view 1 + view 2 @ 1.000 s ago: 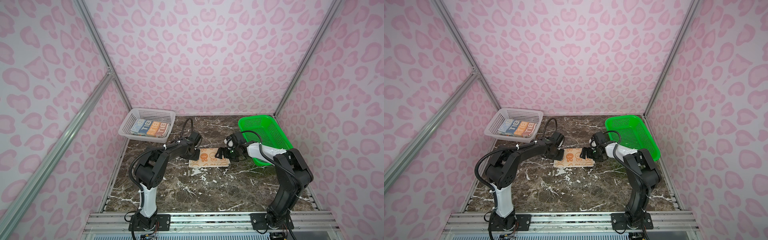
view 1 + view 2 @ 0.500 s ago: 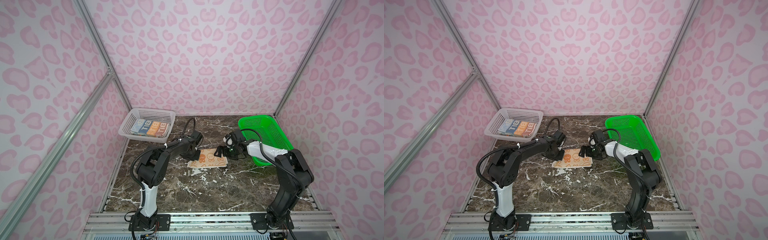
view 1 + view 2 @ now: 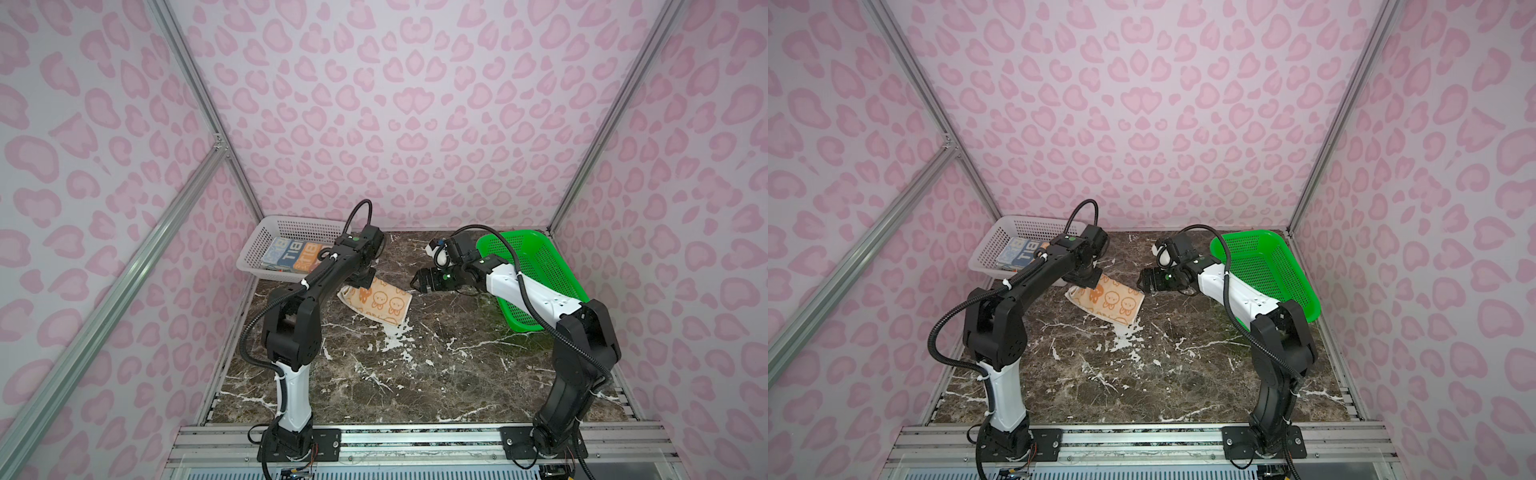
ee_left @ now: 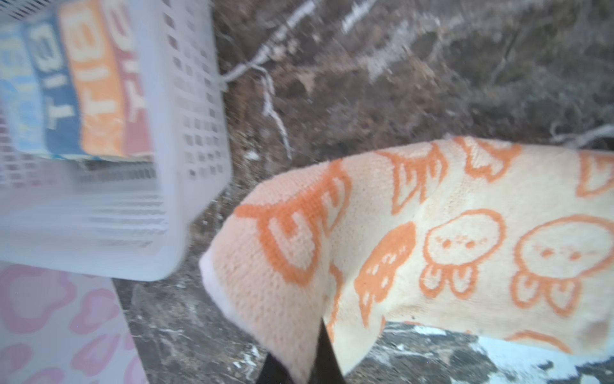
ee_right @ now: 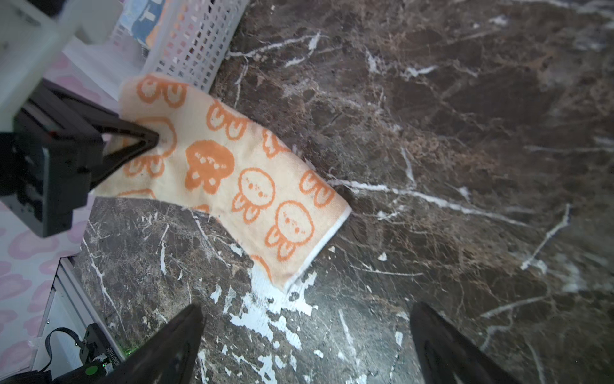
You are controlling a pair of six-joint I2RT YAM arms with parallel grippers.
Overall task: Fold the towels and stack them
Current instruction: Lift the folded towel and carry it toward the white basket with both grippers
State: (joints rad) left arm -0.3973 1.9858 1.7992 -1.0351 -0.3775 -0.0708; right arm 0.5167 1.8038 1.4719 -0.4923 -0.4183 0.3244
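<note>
A folded orange-on-cream rabbit towel (image 3: 380, 305) (image 3: 1115, 305) lies aslant on the marble table, its end nearer the white basket raised. My left gripper (image 3: 365, 286) (image 3: 1089, 286) is shut on that raised end; in the left wrist view the cloth (image 4: 432, 232) drapes over my left gripper (image 4: 300, 360). The right wrist view shows the same towel (image 5: 232, 173) pinched by the left gripper (image 5: 154, 138). My right gripper (image 3: 417, 284) (image 3: 1144, 283) (image 5: 305, 332) hovers open and empty just right of the towel. A folded towel with blue and orange blocks (image 3: 297, 257) (image 4: 83, 86) lies in the white basket.
The white perforated basket (image 3: 257, 259) (image 3: 984, 257) (image 4: 186, 99) (image 5: 196, 43) stands at the back left, close to the left gripper. A green basket (image 3: 540, 266) (image 3: 1266, 266) sits at the back right behind the right arm. Patterned walls enclose the table (image 3: 415, 374).
The left gripper has shut on the towel's end and pulled it up and left toward the white basket, turning the cloth aslant. The right gripper has come off the towel, still open.
</note>
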